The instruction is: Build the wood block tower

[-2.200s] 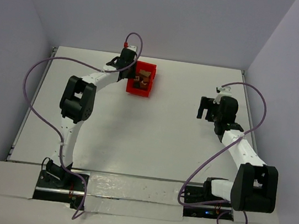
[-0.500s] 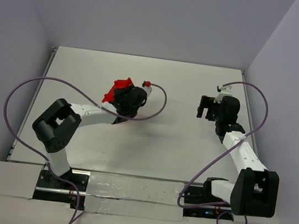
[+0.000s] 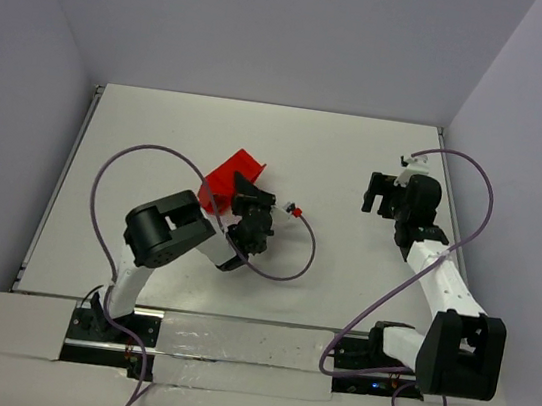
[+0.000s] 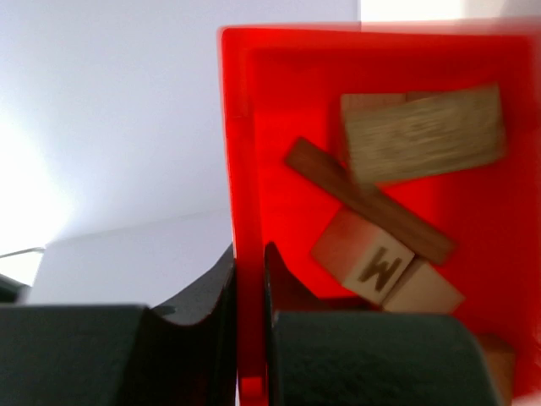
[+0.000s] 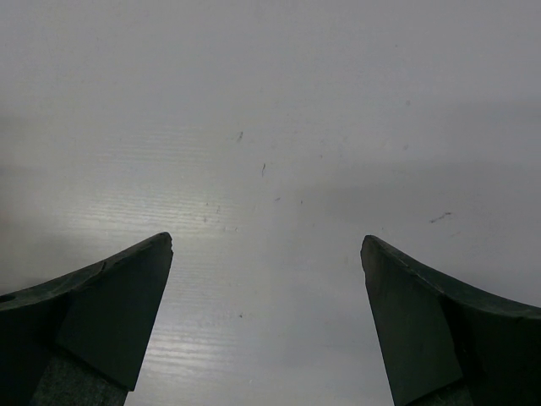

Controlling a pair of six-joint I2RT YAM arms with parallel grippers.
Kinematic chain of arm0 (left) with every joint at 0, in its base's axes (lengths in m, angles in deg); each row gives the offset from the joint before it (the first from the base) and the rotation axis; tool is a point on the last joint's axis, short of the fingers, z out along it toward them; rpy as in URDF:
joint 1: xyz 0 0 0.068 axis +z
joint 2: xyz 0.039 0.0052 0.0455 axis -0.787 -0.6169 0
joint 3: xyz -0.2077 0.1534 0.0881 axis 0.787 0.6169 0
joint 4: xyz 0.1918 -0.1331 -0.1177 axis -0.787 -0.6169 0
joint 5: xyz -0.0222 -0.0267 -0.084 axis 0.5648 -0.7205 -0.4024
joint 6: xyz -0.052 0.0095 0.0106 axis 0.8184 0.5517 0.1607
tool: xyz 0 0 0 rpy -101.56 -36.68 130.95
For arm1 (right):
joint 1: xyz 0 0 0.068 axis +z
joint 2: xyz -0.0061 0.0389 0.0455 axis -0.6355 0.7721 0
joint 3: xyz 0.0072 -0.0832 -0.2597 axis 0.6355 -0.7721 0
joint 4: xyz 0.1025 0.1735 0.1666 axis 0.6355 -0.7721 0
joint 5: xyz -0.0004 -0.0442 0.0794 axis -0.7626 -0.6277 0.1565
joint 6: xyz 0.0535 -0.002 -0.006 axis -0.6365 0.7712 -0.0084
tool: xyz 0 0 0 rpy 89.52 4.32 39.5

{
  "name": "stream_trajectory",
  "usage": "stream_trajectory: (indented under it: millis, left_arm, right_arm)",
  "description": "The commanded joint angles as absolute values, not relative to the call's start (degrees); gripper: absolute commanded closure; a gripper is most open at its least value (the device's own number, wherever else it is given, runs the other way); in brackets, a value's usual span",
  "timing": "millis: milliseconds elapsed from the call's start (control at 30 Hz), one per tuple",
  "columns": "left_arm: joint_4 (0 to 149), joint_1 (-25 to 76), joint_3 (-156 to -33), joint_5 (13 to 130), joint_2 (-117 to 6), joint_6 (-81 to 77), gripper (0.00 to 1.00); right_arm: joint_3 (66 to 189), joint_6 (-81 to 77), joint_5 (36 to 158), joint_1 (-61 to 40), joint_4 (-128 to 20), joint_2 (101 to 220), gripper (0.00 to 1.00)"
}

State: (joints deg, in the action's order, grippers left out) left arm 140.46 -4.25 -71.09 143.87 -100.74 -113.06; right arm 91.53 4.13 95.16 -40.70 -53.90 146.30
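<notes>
My left gripper [image 4: 251,254] is shut on the side wall of the red bin [image 4: 279,127], one finger inside and one outside. In the top view the red bin [image 3: 226,179] hangs tilted near the table's middle left, with the left gripper [image 3: 243,202] at its near rim. Loose wooden blocks lie in the bin: a light tan flat piece [image 4: 423,131], a dark brown strip [image 4: 363,203] and a cube marked M [image 4: 368,258]. No wood block tower is in view. My right gripper [image 3: 381,192] stands open over bare table at the right, nothing between its fingers [image 5: 127,296].
The white table [image 3: 323,261] is enclosed by grey walls at the back and both sides. A purple cable [image 3: 289,256] loops beside the left wrist, and another cable [image 3: 472,206] arcs by the right arm.
The left arm has carried the red bin from the far back towards the near middle and tipped it. The right arm has barely moved.
</notes>
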Motion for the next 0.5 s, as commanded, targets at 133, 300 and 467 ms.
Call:
stream_trajectory:
  millis: [133, 300, 467]
  left_arm:
    - [178.8, -5.7, -72.9, 144.2, -104.7, -128.8, 1.00]
    - [178.8, -6.1, -73.1, 144.1, -106.4, -129.7, 1.00]
    - [178.8, -6.1, -73.3, 144.0, -106.9, -130.7, 1.00]
  right_arm:
    - [93.5, 4.1, 96.2, -42.6, -52.9, 143.2, 0.00]
    - [93.3, 4.0, 97.0, -43.4, -52.9, 143.0, 0.00]
    - [93.5, 4.1, 97.4, -43.7, -53.0, 143.0, 0.00]
